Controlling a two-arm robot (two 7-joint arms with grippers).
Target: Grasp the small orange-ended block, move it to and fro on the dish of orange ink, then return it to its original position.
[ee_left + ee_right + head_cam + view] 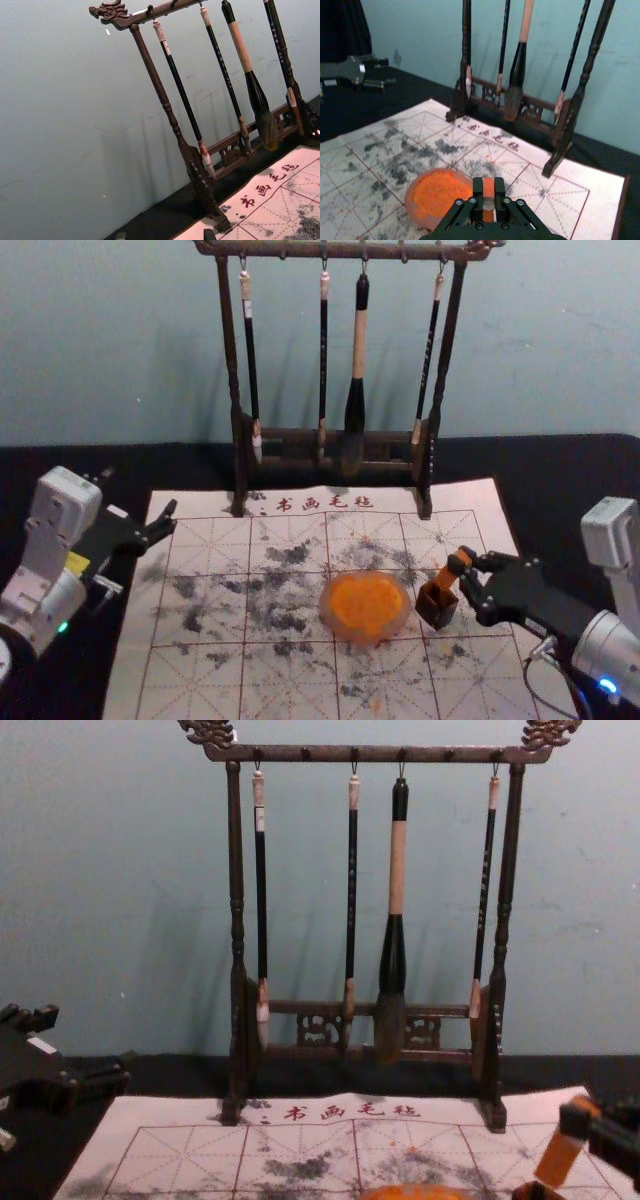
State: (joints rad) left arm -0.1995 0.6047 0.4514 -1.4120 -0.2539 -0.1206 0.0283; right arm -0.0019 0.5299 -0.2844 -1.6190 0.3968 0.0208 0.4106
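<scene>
Right gripper (460, 562) right of dish (325, 614), jaws closed on tilted orange-ended block (446, 578). Left gripper (140, 493) left of dish, jaws wide.

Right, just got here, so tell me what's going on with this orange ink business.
The robot's right gripper is clamped on the small orange block, holding it tilted with its lower end near the mouth of the little brown box. The box stands beside the dish of orange ink on the mat. Whether the block is coming out or going back in, I can't tell. The left gripper is idle off to the left, its fingers open.
</scene>
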